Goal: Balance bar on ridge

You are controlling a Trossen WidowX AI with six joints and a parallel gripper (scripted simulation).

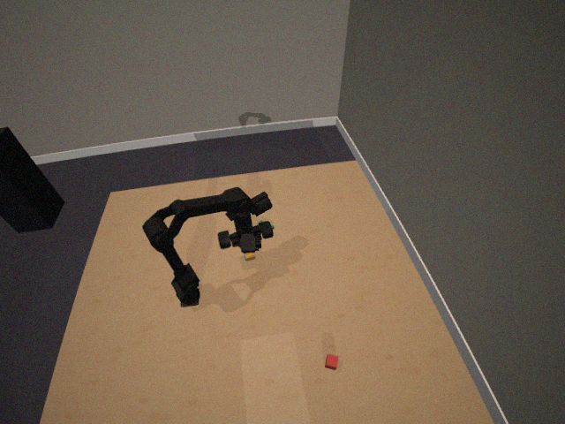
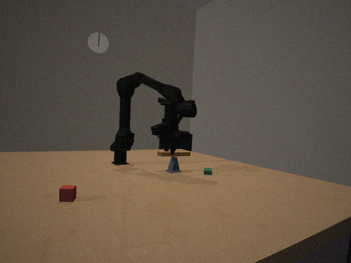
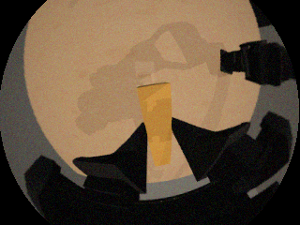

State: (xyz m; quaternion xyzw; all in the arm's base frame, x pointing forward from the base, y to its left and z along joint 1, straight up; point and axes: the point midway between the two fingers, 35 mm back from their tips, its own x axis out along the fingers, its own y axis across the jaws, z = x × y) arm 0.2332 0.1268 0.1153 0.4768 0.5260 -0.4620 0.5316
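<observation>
Bar: the yellow bar lies level at mid-frame in the exterior view, directly over the apex of the ridge; whether it touches the apex cannot be told.
Gripper: the gripper points straight down, clamped on the bar near its middle.
Wrist view: the bar runs up the centre of the frame from between the dark fingers.
Table: tan table.
Other blocks: red cube lower left; green cube right of the ridge.
</observation>
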